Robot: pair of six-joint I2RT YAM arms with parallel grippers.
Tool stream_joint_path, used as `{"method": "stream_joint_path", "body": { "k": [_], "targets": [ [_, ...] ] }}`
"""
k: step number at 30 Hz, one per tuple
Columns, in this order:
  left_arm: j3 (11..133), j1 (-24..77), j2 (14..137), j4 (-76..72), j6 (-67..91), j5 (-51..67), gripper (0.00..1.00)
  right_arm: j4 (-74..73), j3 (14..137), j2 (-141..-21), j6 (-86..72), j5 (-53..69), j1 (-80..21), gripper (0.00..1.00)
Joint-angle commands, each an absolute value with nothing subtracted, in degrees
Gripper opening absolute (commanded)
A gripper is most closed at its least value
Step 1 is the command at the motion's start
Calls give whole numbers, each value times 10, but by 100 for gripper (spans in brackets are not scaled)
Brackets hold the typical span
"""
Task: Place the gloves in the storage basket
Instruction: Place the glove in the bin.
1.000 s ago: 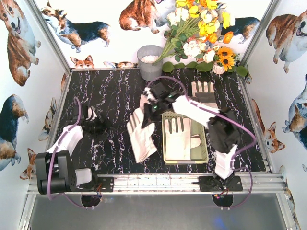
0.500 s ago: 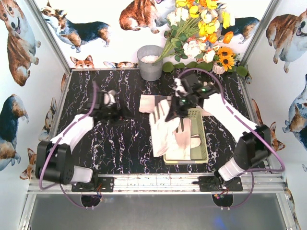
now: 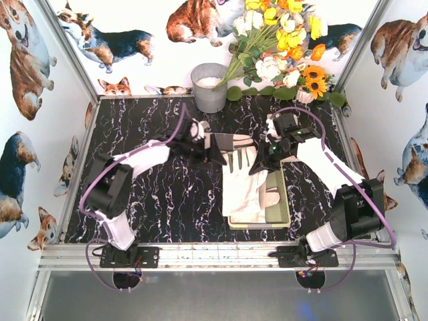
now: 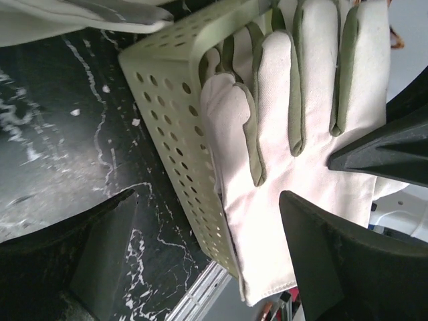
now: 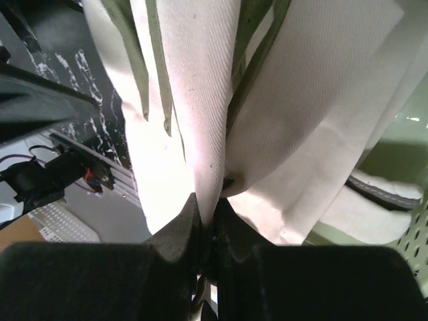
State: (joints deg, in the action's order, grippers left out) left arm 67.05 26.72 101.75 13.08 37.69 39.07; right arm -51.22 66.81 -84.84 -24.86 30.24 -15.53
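- Glove spill is unlikely: the held glove (image 3: 242, 190) is almost wholly above the storage basket (image 3: 288, 204) with only its left edge at the left wall, so letting go here would probably drop it into the basket
- Early slip: the right gripper (image 5: 207, 231) is clamped on only a fold of the fabric, which could pull free
- Collision: the left gripper (image 3: 217, 152), jaws wide apart and holding nothing, sits close beside the right one, so a clash is possible if either swings across
- Gloves seen from above, three: the held glove, a second glove (image 3: 273, 199) lying inside the basket, and a third glove (image 3: 224, 140) on the table by the left gripper; the right arm may hide more
- One basket, one grey bucket (image 3: 209, 87), two grippers
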Motion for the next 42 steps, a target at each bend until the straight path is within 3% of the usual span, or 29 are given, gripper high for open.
{"method": "stream_joint_path", "body": {
  "k": [1, 15, 29, 42],
  "targets": [
    [706, 296, 1061, 118, 368, 425, 81, -492, 679, -867, -203, 272, -149, 0],
    [739, 315, 1104, 133, 370, 408, 79, -514, 686, -926, -138, 193, -149, 0],
    [773, 328, 1133, 145, 374, 411, 76, -451, 669, -957, -191, 244, -148, 0],
    [782, 328, 1137, 183, 359, 402, 62, -374, 608, -913, -340, 258, -143, 0]
  ]
}}
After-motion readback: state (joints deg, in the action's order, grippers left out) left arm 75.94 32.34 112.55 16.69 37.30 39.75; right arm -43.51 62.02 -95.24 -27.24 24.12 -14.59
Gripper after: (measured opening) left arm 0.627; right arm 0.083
